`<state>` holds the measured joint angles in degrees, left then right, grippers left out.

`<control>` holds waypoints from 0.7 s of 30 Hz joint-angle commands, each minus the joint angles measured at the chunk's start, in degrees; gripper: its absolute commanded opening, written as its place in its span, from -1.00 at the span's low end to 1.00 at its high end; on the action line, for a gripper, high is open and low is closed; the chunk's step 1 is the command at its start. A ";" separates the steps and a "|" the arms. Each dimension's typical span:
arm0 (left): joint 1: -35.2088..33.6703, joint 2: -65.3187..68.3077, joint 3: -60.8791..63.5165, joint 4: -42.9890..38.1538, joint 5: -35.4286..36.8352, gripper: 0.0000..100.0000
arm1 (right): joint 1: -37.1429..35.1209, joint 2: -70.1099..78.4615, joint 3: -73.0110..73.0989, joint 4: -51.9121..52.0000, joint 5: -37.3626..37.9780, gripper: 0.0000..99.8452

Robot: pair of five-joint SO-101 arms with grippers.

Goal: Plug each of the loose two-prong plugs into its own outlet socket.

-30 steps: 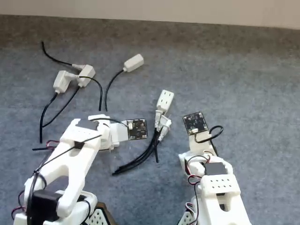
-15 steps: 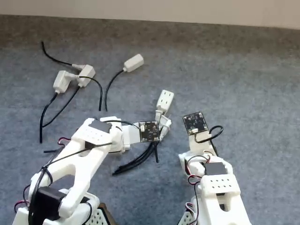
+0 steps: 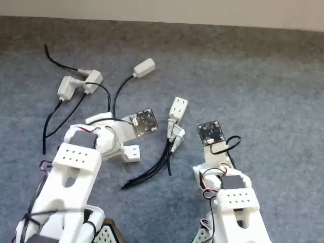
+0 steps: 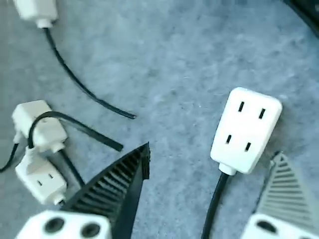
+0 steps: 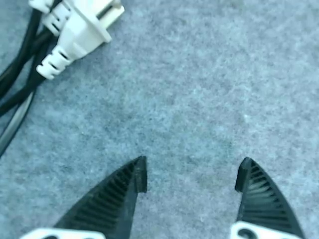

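Grey short-pile carpet (image 3: 273, 76) covered the whole work surface, and a pale strip (image 3: 202, 10) ran along its far edge. Print on the circuit boards (image 3: 211, 131) atop the wrists was too fine to read.

The left gripper (image 4: 213, 152) stood released, its fingers (image 4: 117, 181) spread wide and holding nothing. Just ahead of its tips, nearer the pale finger, lay the outlet block (image 4: 245, 130). Its slotted face was up, showing two pairs of slots. Its long axis ran away from the gripper, and its black cord (image 4: 215, 199) left the near end between the fingers.

The right gripper (image 5: 192, 172) was likewise released and empty, its tips apart over bare carpet. Ahead of it and to its left lay a white two-prong plug (image 5: 82, 27). It lay on a slant, with its ribbed end toward a bundle of black cords (image 5: 15, 55) and its blunt end pointing away from the gripper. The prongs could not be made out.

Farther off, to the left gripper's left, a pair of white connectors (image 3: 78, 82) lay touching; whether they were mated I could not tell. Beyond the left gripper a lone white connector (image 3: 144, 68) lay on a slant, its cord curling back toward the arm.
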<state>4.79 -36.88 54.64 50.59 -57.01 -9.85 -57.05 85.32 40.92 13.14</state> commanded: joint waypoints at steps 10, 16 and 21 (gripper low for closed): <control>-17.80 15.08 -21.58 0.79 67.87 -0.29 | -9.10 -0.48 -15.78 16.31 -2.02 -0.44; -23.87 32.31 -28.18 -4.66 76.22 -0.29 | -12.18 -0.31 -22.81 16.22 -12.48 -0.44; -28.18 42.95 -35.12 -4.48 76.48 -0.29 | -19.30 -0.22 -22.81 9.45 -18.99 -0.44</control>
<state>-20.26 0.31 26.07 46.90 18.33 -25.93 -57.05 65.80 53.93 -2.33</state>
